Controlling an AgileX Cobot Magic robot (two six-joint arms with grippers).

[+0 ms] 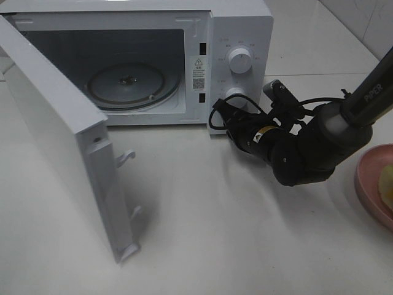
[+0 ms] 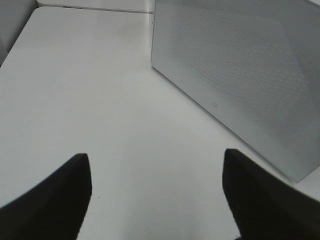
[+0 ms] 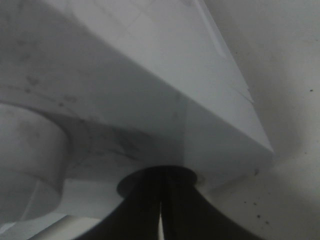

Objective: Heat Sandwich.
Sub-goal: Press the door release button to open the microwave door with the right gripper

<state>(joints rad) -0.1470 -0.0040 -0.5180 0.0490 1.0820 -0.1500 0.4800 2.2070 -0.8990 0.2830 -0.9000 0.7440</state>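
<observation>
Lying at the counter's right edge: sandwich [image 1: 388,184], pale yellow, soft-looking bread. Only a sliver shows in the high view, and the frame cuts off the remainder.

Plate [image 1: 367,184]: round, pink, smooth, with a raised rim. It carries the sandwich and is likewise partly out of frame.

Counter [image 1: 215,239]: white, glossy, faintly reflective.

Right gripper [image 1: 221,114]: black, on a black jointed arm lettered "PIPER". The arm extends from the right edge to the microwave's lower right front corner, close beside the plate. In the wrist view the two dark fingers [image 3: 142,200] are pressed together with a hairline between them. They hold nothing, and their tips are against the white casing.

Microwave [image 1: 242,27]: white, boxy, matte, at the counter's back edge.
- Cavity: dark grey.
- Turntable [image 1: 126,80]: round, clear glass.
- Knobs: two, round and white, one above the other; upper knob [image 1: 239,60], lower knob [image 1: 234,93], the lower one just above the gripper.
- Labels: small printed ones on the strip between cavity and knobs.

Door [image 1: 55,123]: white, flat, swung partly open toward the counter's left edge. White latch hooks [image 1: 126,157] project from its free edge.

Left gripper [image 2: 155,155]: two dark tapered fingers [image 2: 60,200] spread wide, nothing between them. It is above bare counter, near a flat grey panel [image 2: 240,60] with a fine dotted texture.
</observation>
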